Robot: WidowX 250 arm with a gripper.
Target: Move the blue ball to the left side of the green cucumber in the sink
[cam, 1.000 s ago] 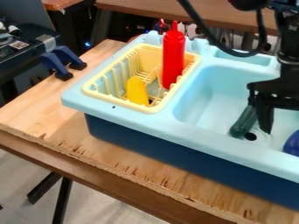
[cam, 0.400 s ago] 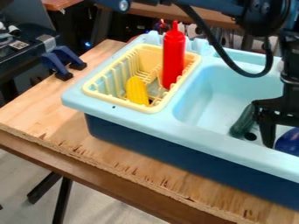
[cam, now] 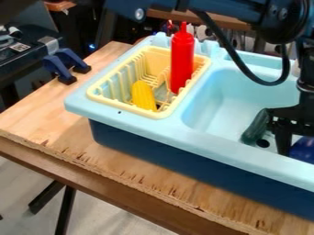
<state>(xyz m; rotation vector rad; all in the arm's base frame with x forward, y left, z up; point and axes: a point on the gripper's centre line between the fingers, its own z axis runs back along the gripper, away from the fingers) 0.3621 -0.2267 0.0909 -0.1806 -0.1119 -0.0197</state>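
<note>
The black gripper (cam: 284, 128) hangs low inside the light blue sink basin (cam: 218, 101) at the right of the view. Just left of it, a dark green elongated object (cam: 255, 128) lies slanted by the drain hole. On its right side is a rounded blue object (cam: 303, 149), partly covered by the gripper and cut off by the view's edge. Whether the gripper holds either object cannot be made out. In the pale yellow dish rack (cam: 125, 107), a red squeeze bottle (cam: 182, 59) stands upright and a yellow corn cob (cam: 143, 95) leans near the front.
The sink unit's dark blue front (cam: 184, 161) rests on a wooden tabletop (cam: 80, 151) with a rough front edge. Blue clamps (cam: 65, 64) are at the table's left back edge. A black cable (cam: 239, 62) loops down from the arm over the basin's back.
The gripper has shifted slightly right, and the upper arm and cable have swung further into view at the top. More of the blue object shows, extending further left than before.
</note>
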